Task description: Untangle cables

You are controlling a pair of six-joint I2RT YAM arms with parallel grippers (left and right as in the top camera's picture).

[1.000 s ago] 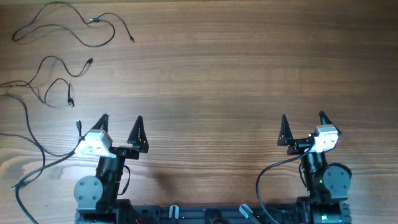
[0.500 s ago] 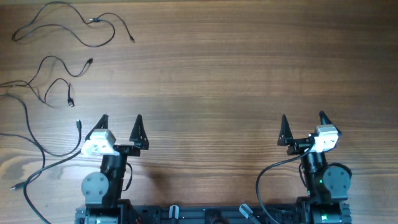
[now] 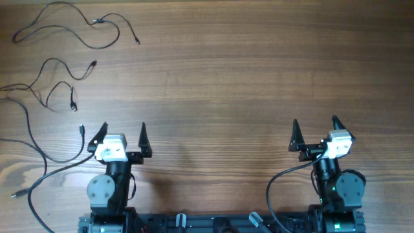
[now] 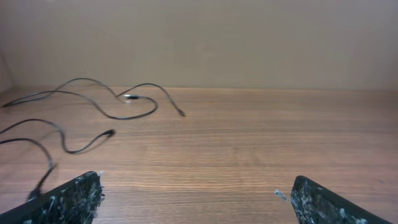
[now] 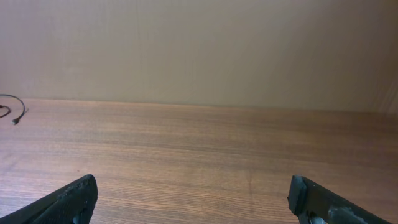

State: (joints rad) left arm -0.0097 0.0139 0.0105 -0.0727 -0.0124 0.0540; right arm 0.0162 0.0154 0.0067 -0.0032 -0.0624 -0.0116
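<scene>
Several thin black cables lie spread apart at the table's far left. One cable curves along the far edge and shows in the left wrist view. A second cable loops below it, seen also in the left wrist view. A third cable runs along the left edge with a plug near my left gripper. My left gripper is open and empty near the front edge. My right gripper is open and empty at the front right.
The wooden table stretches between and beyond the arms. A thicker black arm cable hangs by the right arm's base. A cable end shows at the far left of the right wrist view.
My left gripper has turned to the right and drawn back a little, away from the plug beside it. The right arm and the cables have not moved.
</scene>
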